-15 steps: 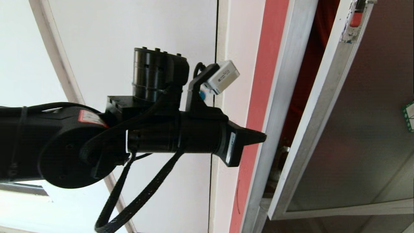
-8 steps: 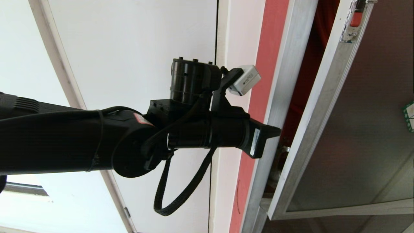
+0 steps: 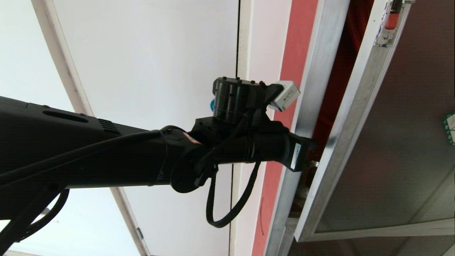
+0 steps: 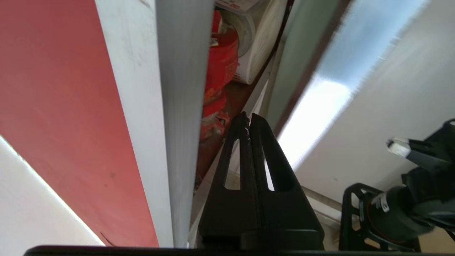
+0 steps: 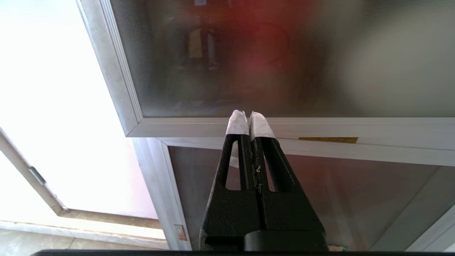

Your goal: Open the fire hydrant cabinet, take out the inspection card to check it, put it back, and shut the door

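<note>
The fire hydrant cabinet point(image 3: 314, 64) has a brushed aluminium frame and stands at the right of the head view. Its door point(image 3: 401, 142), dark glass in an aluminium frame with a red latch point(image 3: 391, 20), hangs ajar. My left gripper point(image 3: 312, 144) is shut and empty, with its tip in the gap between frame and door edge. In the left wrist view the shut left gripper point(image 4: 249, 115) points past the frame point(image 4: 181, 106) at red fittings point(image 4: 218, 71) and the white rolled hose point(image 4: 257, 42). The inspection card cannot be made out. My right gripper point(image 5: 250, 115) is shut, facing the door's lower rail.
A white panel door point(image 3: 160, 53) with a blue lock point(image 3: 212, 104) lies left of the cabinet, behind my left arm. A red wall strip point(image 3: 295, 42) runs beside the frame. A smaller dark pane point(image 5: 320, 199) sits under the door. A green-bordered sticker point(image 3: 449, 127) is on the glass.
My left arm has reached rightwards across the white door. Its shut gripper has gone from in front of the red strip into the gap by the door edge. The door has not moved.
</note>
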